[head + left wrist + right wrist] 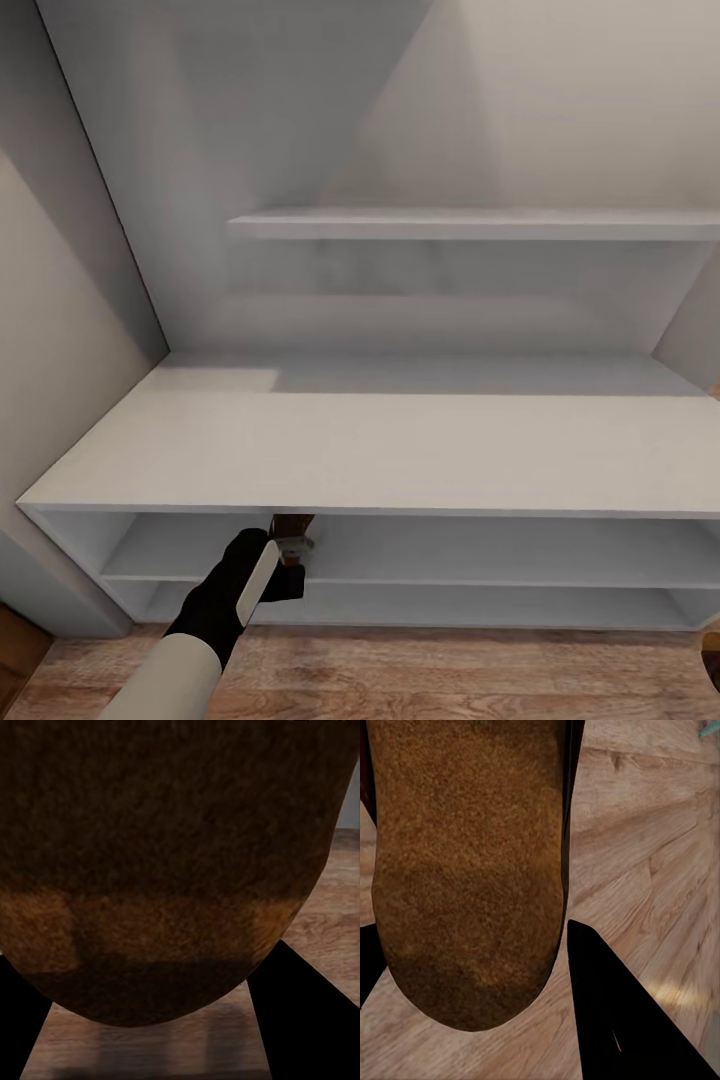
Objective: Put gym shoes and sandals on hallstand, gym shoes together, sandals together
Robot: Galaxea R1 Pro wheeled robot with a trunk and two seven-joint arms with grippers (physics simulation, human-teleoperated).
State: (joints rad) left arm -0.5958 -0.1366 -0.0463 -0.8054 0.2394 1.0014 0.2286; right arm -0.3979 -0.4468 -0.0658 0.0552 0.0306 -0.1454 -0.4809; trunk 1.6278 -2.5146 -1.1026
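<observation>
In the head view the left arm reaches forward to the front edge of the hallstand (380, 450), and the left gripper (290, 545) sits just under the lip of its flat top, at the mouth of the upper open shelf, with a dark brown sandal (292, 524) showing just beyond its tip, clasped in its fingers. The wall shelf (480, 224) hangs well above and beyond the gripper, and the corridor floor (450, 675) lies below it. In the left wrist view the sandal (172, 862) sits right between the two dark fingers (300, 1020), its rounded end towards the camera, with wood planks (150, 1042) behind it. In the right wrist view a second sandal (469, 870), tan footbed facing the camera, lies between the right gripper's fingers (622, 1020), held there over the corridor floor (652, 847).
</observation>
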